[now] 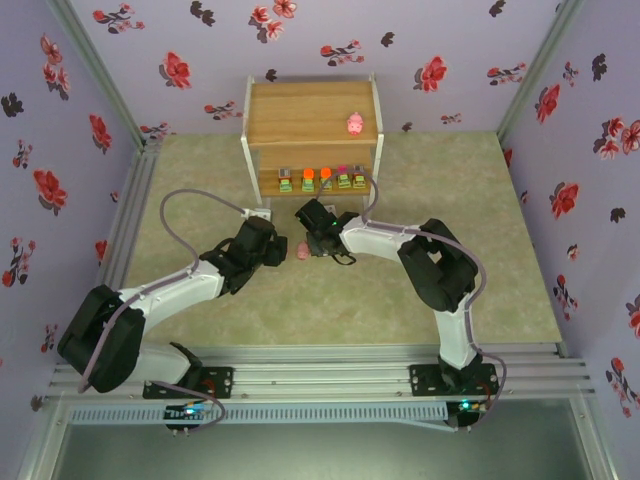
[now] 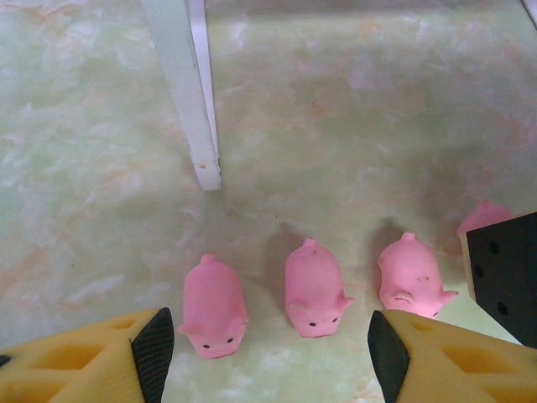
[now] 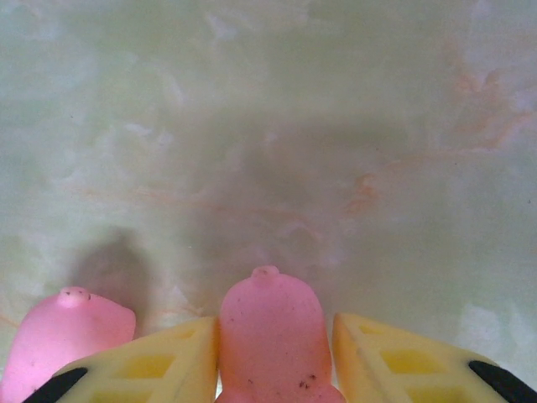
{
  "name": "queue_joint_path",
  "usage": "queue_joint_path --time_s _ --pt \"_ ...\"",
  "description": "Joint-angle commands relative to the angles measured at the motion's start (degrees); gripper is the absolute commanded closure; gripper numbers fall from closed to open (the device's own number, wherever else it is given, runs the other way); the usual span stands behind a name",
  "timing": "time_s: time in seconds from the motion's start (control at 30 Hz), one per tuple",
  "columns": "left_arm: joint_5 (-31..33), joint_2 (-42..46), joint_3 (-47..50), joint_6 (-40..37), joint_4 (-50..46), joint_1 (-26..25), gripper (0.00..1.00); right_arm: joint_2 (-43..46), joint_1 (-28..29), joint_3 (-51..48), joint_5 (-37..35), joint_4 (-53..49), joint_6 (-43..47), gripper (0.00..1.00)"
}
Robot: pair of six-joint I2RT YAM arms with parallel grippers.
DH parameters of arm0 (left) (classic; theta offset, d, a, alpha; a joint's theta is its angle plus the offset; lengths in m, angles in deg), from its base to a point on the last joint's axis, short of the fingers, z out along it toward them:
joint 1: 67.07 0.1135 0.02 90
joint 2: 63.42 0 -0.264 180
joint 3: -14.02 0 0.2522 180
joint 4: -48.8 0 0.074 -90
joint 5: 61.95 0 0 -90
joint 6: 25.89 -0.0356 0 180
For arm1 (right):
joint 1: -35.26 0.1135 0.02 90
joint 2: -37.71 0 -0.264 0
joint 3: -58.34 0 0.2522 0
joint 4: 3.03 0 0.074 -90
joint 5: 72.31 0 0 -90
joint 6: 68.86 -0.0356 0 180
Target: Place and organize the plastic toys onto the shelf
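Four pink pigs lie in a row on the table beside the shelf's white leg [image 2: 189, 92]. My left gripper [image 2: 270, 357] hovers open over them, with one pig [image 2: 214, 306] and a second [image 2: 313, 288] lying loose between its fingers, touching neither. My right gripper [image 3: 274, 323] is shut on the third pig [image 3: 273, 336], which lies on the table; its neighbour [image 3: 63, 336] sits just to the left. From above, both grippers [image 1: 278, 248] [image 1: 318, 243] meet in front of the shelf [image 1: 300, 110]. One pig [image 1: 354, 124] stands on the top tier and several blocky toys [image 1: 326, 180] line the lower one.
The right gripper's black body [image 2: 503, 273] partly hides the fourth pig [image 2: 482, 217] in the left wrist view. The two arms are very close together in front of the shelf. Flowered walls enclose the green mat [image 1: 450, 200], which has free room on either side.
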Motion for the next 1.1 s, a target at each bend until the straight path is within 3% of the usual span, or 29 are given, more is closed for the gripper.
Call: queue_joint_path --time_s 0.0,0.23,0.73,1.07 --pt "0.0 1.1 -1.1 0.8 -1.1 0.5 0.33 -1.0 -0.2 0.7 -0.1 -1.7 0.7 0.86" --pt "0.0 1.2 -1.1 0.8 -1.0 0.5 0.33 1.1 0.6 0.7 -1.6 -3.4 0.9 0.94" --pt "-0.4 0.9 -1.0 0.9 -0.7 0.5 0.33 13.4 4.9 -0.2 -7.7 -9.7 0.8 0.95" --pt "-0.7 0.7 -1.0 0.8 -0.4 0.5 0.33 22.5 6.8 5.2 -11.0 -16.6 2.6 0.96"
